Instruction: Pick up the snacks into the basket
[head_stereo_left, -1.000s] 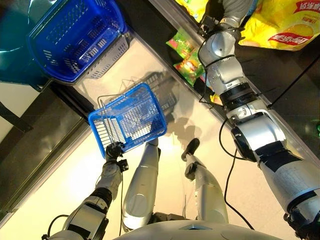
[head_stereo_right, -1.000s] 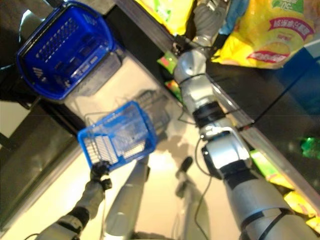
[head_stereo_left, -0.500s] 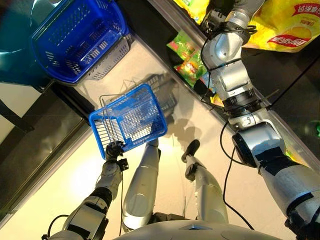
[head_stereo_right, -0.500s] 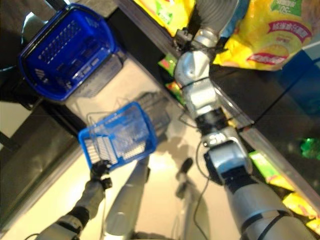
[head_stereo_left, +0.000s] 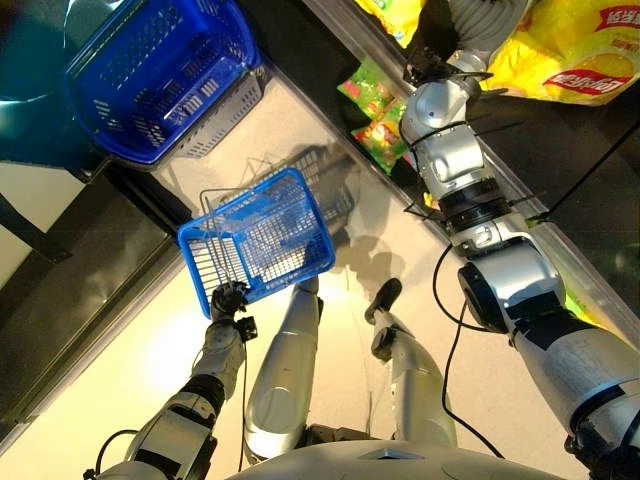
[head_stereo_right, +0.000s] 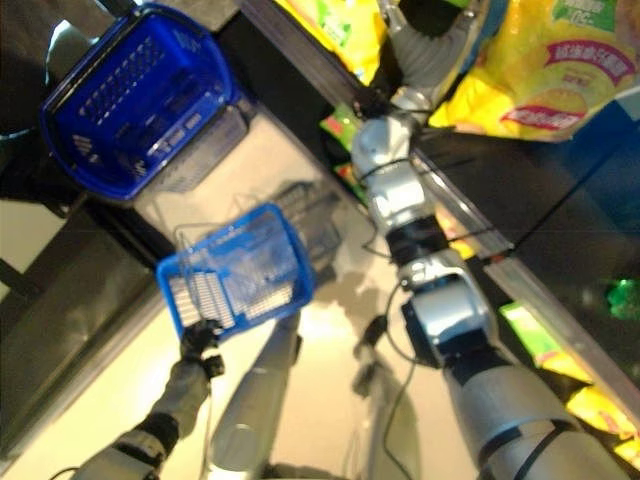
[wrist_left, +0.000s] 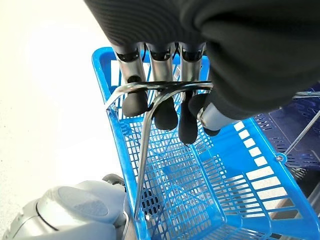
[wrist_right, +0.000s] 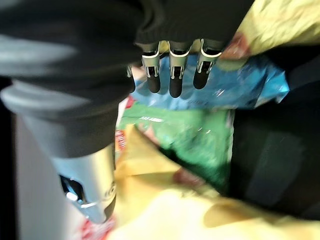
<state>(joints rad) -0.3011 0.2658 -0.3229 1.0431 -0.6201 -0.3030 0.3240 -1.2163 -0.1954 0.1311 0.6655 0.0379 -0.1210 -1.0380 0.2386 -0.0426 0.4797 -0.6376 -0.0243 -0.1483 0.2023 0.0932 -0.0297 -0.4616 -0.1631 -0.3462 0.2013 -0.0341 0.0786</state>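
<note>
Big yellow bag (head_stereo_left: 570, 50) of snacks lying on the dark shelf (head_stereo_left: 600, 200), just beside the right hand (wrist_right: 171, 70), up where a long reach is needed. Big dark-blue basket (head_stereo_left: 120, 70) far off from both hands, on the other side, likely spare. Small blue basket (head_stereo_left: 190, 235) hanging right under the left hand (head_stereo_left: 228, 300), held low and flat so a snack can drop straight in. Nothing in it yet, so the job looks barely begun. Blue bag (wrist_right: 240, 85) just past the right hand's fingertips (wrist_right: 173, 89), with a green bag (wrist_right: 195, 135) a little further below and more yellow wrapping close under the wrist. All snacks up on the shelf, none picked. Thin metal handle (wrist_left: 150, 87) of the small basket hooked under the left hand's fingers (wrist_left: 165, 112), curled tight round it to keep the basket from falling. Right hand loose, fingers nearly straight, gripping nothing, pointed at the blue bag, probably getting ready to take it. Apart from the bag or brushing it: too hard to tell.
</note>
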